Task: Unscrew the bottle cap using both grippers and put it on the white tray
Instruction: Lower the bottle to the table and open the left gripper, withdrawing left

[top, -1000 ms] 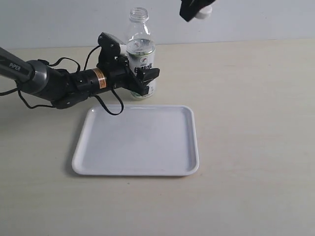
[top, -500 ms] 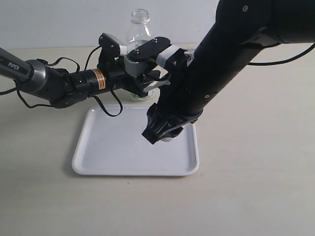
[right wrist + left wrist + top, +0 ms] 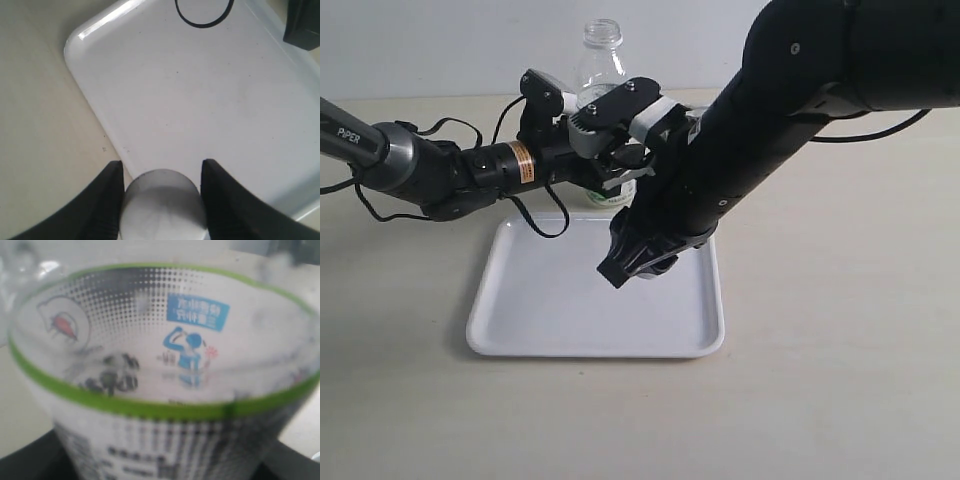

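Observation:
The bottle (image 3: 601, 58) stands uncapped behind the white tray (image 3: 550, 300), and its white-and-green label (image 3: 165, 365) fills the left wrist view. My left gripper (image 3: 592, 166), on the slim arm with the orange band, is shut on the bottle's body. The right gripper (image 3: 638, 262) hangs low over the tray's right half. In the right wrist view the white bottle cap (image 3: 162, 207) sits pinched between the black fingers (image 3: 107, 200) of the right gripper (image 3: 161, 172), just inside the tray's (image 3: 210, 90) rim. In the exterior view the cap is hidden by the gripper.
A loop of black cable (image 3: 542, 222) from the left arm droops onto the tray's far edge. The bulky right arm (image 3: 770, 130) crosses in front of the bottle. Beige tabletop (image 3: 840, 330) surrounds the tray.
The right arm came down from the top of the view with the cap to just above the tray, then shifted slightly left. The left arm and bottle stayed put.

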Robot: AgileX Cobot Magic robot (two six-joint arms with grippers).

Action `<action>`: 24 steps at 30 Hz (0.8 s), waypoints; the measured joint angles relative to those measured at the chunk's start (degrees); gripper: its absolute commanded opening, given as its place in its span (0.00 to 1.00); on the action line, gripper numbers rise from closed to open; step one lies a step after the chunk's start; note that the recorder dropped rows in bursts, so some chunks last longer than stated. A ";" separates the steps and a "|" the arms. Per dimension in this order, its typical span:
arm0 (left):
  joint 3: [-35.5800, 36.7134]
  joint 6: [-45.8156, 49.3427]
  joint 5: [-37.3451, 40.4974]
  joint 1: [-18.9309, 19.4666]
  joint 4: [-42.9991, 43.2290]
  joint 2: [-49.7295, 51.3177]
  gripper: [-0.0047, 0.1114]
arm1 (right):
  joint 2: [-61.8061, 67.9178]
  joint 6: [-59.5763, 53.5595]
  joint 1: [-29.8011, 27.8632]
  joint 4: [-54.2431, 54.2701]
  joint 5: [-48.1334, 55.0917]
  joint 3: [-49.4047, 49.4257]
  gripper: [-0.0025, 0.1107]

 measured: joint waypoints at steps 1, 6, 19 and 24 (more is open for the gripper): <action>0.00 0.00 0.00 0.00 0.00 0.00 0.27 | 0.00 0.00 0.00 0.00 0.00 0.00 0.02; 0.00 -0.14 0.00 0.00 0.00 0.00 0.51 | 0.00 0.00 0.00 -0.14 0.00 0.00 0.02; 0.00 -0.12 -1.06 0.00 0.12 -0.56 0.77 | 0.00 0.00 0.00 -0.38 0.00 0.00 0.02; 0.00 -0.65 -0.89 0.64 4.69 -1.26 0.77 | 0.00 0.00 0.00 -0.38 0.00 0.00 0.02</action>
